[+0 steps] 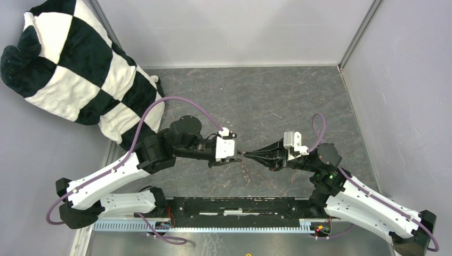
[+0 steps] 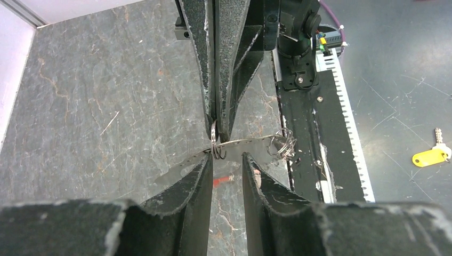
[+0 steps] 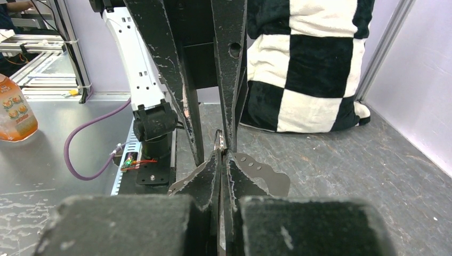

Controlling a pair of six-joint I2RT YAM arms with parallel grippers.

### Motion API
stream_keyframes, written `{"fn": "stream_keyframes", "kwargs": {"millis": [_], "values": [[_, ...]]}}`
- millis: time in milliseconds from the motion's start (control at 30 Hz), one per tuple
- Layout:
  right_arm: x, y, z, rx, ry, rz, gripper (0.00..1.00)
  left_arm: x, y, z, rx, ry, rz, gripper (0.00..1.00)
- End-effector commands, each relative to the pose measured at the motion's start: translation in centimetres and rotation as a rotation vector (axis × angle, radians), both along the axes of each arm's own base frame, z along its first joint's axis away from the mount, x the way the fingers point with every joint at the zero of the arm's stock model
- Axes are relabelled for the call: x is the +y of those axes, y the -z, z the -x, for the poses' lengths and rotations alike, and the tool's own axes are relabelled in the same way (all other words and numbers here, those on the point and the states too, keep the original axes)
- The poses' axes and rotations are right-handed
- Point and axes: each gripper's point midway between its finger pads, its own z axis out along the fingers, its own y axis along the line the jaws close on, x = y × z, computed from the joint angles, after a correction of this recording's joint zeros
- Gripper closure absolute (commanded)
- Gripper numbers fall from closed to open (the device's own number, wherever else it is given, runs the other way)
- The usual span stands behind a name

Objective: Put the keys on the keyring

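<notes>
A small ring [image 2: 215, 143] at the keyring [image 3: 261, 176] is being pinched by the right gripper [image 3: 222, 154], between the left gripper's [image 2: 227, 158] narrowly parted jaws.

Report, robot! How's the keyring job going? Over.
Right gripper shut on keyring. Left gripper open, straddling it. Red tag close by. Nothing in the way.

Work surface: a dark grey, stone-patterned mat [image 1: 266, 101] with pale scratches. A black-and-white checked cushion [image 1: 80, 69] rests on its far corner, well beyond and left of the left gripper [image 1: 239, 156]. A small, blurred red tag [image 2: 221, 180] lies on the mat directly beneath that gripper's fingertips. A black base rail [image 1: 240, 205] sits behind it, at the near edge.
</notes>
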Motion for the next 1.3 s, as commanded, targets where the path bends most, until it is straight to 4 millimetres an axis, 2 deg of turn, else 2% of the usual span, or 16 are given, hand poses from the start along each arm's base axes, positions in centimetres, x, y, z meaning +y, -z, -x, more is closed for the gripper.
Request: {"fn": "stream_keyframes", "kwargs": {"millis": [0, 267, 500, 667, 700, 767, 867, 967, 1267], "values": [[-0.1, -1.6, 0.4, -0.045, -0.017, -0.049, 1.0, -0.3, -1.2, -0.6, 0.015, -0.041, 0.049, 0.66], [0.6, -0.8, 0.4, -0.025, -0.046, -0.003, 1.0, -0.6, -1.5, -0.8, 0.001, -0.04, 0.059, 0.7], [0.5, -1.2, 0.5, -0.035, -0.043, -0.009, 0.99, -0.4, -1.0, -0.5, -0.019, -0.012, 0.038, 0.96], [0.7, -1.0, 0.5, -0.03, -0.056, 0.008, 0.99, -0.4, -1.2, -0.7, -0.069, 0.002, 0.039, 0.98], [0.7, -1.0, 0.5, -0.032, -0.056, 0.01, 0.96, -0.4, -1.2, -0.8, -0.088, 0.011, 0.039, 0.98], [0.5, -1.4, 0.4, -0.049, -0.042, 0.014, 0.79, -0.2, -1.1, -0.5, -0.146, 0.054, 0.033, 0.98], [-0.1, -1.9, 0.1, -0.084, -0.001, 0.022, 0.61, 0.2, -1.1, -0.4, -0.282, 0.119, 0.038, 0.98], [-1.2, -2.8, -0.5, -0.138, 0.07, 0.02, 0.49, 0.4, -1.6, -0.8, -0.437, 0.156, 0.059, 0.98], [-3.2, -3.7, -0.5, -0.225, 0.149, 0.022, 0.46, 0.9, -2.6, 0.0, -0.709, 0.285, 0.099, 0.98]]}}
